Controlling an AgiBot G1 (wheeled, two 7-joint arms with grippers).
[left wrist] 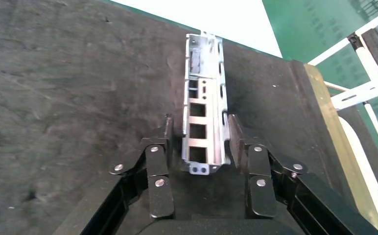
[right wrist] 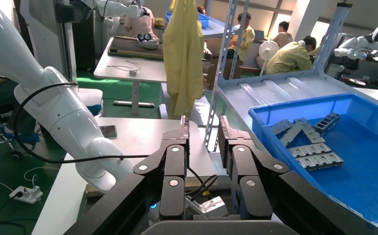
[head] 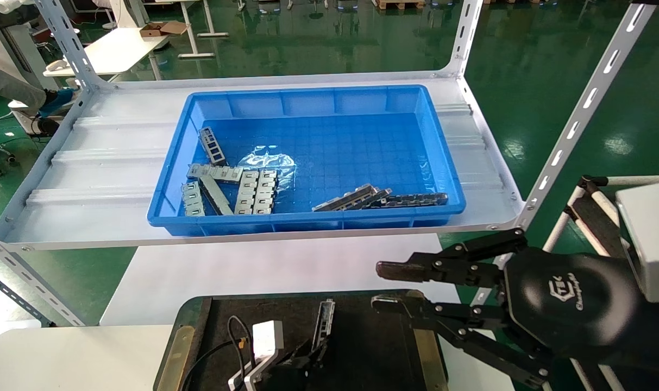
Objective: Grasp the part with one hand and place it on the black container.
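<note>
the part [left wrist: 204, 105] is laid on the black container [left wrist: 69, 88] — left gripper [left wrist: 199, 134] released, fingers apart beside it; only withdrawal is left. right gripper [head: 394, 285] is parked nearby, spread, w/ nothing held.

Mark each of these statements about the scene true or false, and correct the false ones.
1. The part lies on the black container, flanked by the left tool. True.
2. The right tool grips a part. False: it is open and empty, beside the container's edge.
3. The blue bin is empty. False: several metal parts lie in it.
4. The blue bin sits on the white shelf. True.
</note>
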